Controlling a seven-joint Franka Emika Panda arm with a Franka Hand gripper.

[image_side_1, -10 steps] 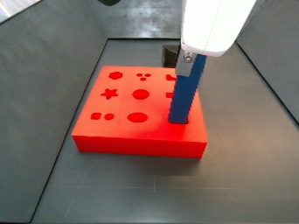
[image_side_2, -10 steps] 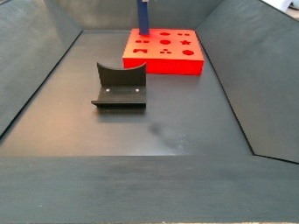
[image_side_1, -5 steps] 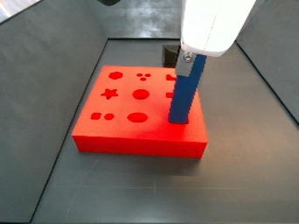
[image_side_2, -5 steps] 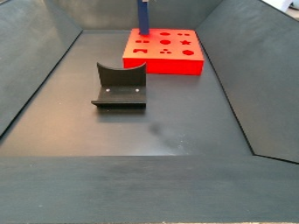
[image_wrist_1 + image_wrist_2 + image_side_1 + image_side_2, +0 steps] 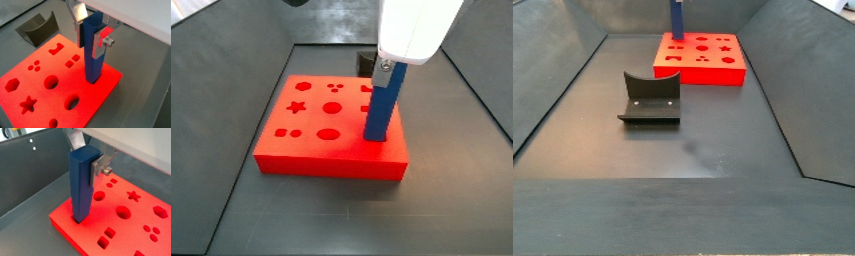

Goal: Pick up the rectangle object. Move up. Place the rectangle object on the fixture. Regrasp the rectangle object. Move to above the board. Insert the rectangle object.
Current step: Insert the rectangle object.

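Rectangle object (image 5: 93, 52), a slim blue bar, stands upright, lower end in the board (image 5: 318, 125), upper end clamped between my jaws.

floor (image 5: 714, 150): dark grey | walls (image 5: 553, 70): grey, sloped | gripper: excluded

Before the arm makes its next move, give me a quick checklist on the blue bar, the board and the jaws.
1. Gripper holding the rectangle object near its top, jaws on either side: ok.
2. Bar upright: ok.
3. Bar's lower end meets the board near one edge: ok.
4. Bar fully seated in its hole: cannot tell.
5. Fixture empty, apart from the board, the bar and a black curved stand: ok.
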